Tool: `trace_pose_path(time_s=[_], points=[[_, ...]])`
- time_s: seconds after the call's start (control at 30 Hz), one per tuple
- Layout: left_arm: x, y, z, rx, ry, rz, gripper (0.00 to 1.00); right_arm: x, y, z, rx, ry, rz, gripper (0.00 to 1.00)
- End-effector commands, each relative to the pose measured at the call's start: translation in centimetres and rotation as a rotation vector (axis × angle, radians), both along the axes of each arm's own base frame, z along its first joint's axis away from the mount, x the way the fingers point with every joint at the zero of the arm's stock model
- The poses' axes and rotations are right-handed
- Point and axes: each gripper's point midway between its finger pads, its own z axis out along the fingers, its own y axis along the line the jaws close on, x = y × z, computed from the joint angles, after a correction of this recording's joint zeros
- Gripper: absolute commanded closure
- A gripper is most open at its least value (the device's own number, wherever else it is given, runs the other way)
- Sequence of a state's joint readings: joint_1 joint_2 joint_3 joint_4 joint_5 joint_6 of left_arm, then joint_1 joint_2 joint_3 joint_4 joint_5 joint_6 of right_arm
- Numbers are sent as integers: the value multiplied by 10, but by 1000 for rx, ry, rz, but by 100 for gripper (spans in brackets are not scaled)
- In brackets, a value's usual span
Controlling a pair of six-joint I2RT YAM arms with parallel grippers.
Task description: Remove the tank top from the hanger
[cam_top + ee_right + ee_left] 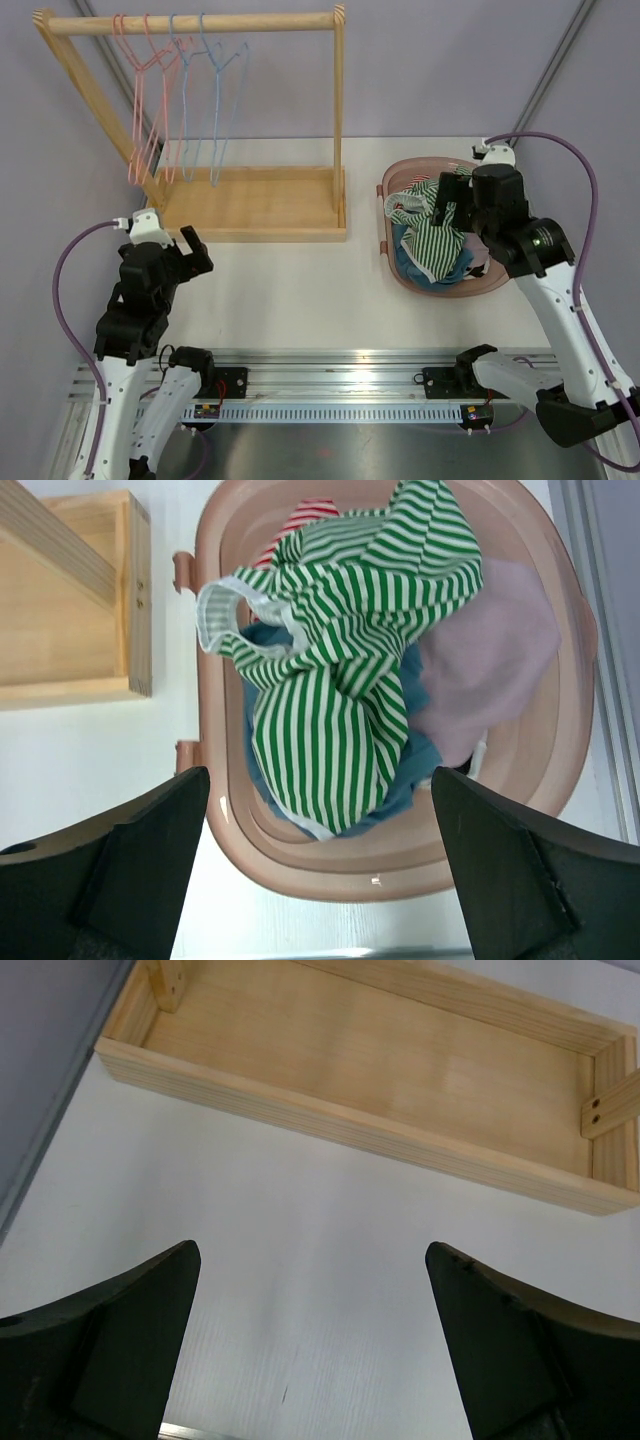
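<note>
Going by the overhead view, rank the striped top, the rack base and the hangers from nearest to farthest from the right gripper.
1. The striped top, in the basket on the right, directly under the open right gripper.
2. The rack base, on the table left of the basket.
3. The hangers, on the rail at the far left.

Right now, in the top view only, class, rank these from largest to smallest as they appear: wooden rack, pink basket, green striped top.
1. wooden rack
2. pink basket
3. green striped top, which lies inside the basket, so it clearly looks smaller.
</note>
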State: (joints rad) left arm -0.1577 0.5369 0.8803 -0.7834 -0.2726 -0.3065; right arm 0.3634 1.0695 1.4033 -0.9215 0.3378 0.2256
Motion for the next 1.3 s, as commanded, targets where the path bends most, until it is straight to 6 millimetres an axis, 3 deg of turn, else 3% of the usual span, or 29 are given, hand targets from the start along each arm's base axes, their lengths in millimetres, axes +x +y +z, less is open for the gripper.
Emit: trace_pose_path(time_s=[0.0, 0.1, 0.23, 0.47, 0.57, 0.8, 1.27], points=[[-1, 15, 24, 48, -26, 65, 1, -27, -8, -12, 1, 56, 2, 1], [-4, 10, 31, 48, -21, 26, 1, -48, -13, -7, 24, 40, 2, 0], [-16, 12, 61, 56, -88, 24, 1, -73, -16, -1, 56, 30, 25, 1], [-35, 12, 94, 87, -104, -25, 1, -96, -40, -12, -1, 24, -30, 1], [-38, 4, 98, 75, -106, -76, 1, -103, -45, -11, -3, 5, -43, 1], [-46, -14, 98, 43, -96, -182, 1, -115, -36, -2, 45, -67, 36, 1], [-46, -15, 100, 30, -148, -184, 1, -113, -42, 5, 50, -117, 1, 0]])
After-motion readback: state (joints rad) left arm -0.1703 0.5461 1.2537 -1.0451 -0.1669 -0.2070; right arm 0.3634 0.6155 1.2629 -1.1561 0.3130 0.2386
